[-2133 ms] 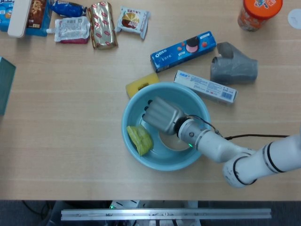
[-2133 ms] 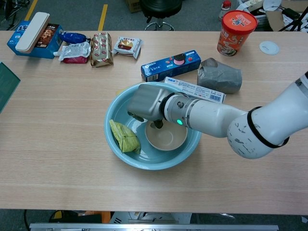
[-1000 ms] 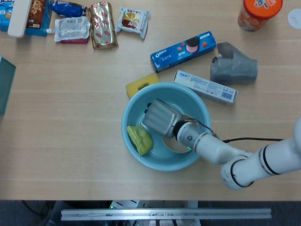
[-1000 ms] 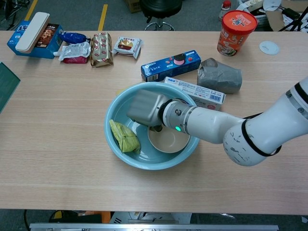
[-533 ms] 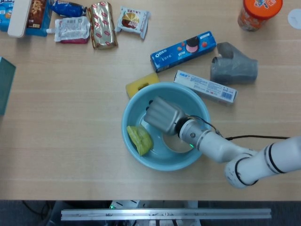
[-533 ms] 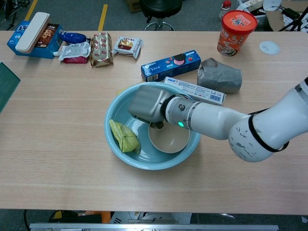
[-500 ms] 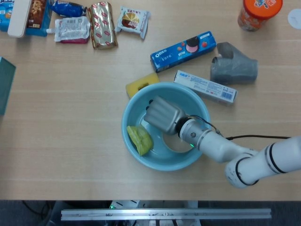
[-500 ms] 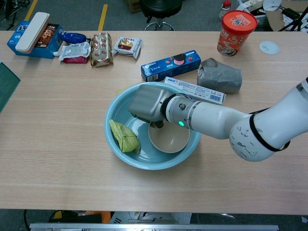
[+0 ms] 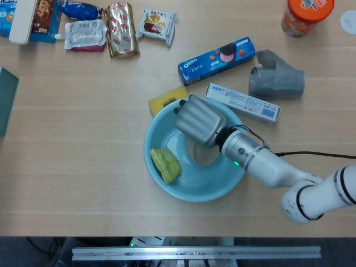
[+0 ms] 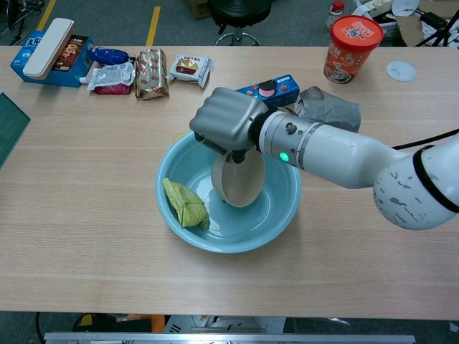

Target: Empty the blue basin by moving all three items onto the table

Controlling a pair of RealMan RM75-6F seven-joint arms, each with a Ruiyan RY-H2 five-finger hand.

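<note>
Now right hand (image 10: pixel 228 120) fingers clamped on one beige bowl (image 10: pixel 239 179), tilted on edge above blue basin (image 10: pixel 176 215); one green packet (image 10: pixel 185 203) inside.

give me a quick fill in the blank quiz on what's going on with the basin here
The right hand grips a small beige ____ by its rim.
The bowl hangs tilted above the ____ basin.
The crumpled packet lying in the basin is ____ in colour.
Behind the basin's far rim lies a yellow ____.

Missing words: bowl, blue, green, sponge
</note>
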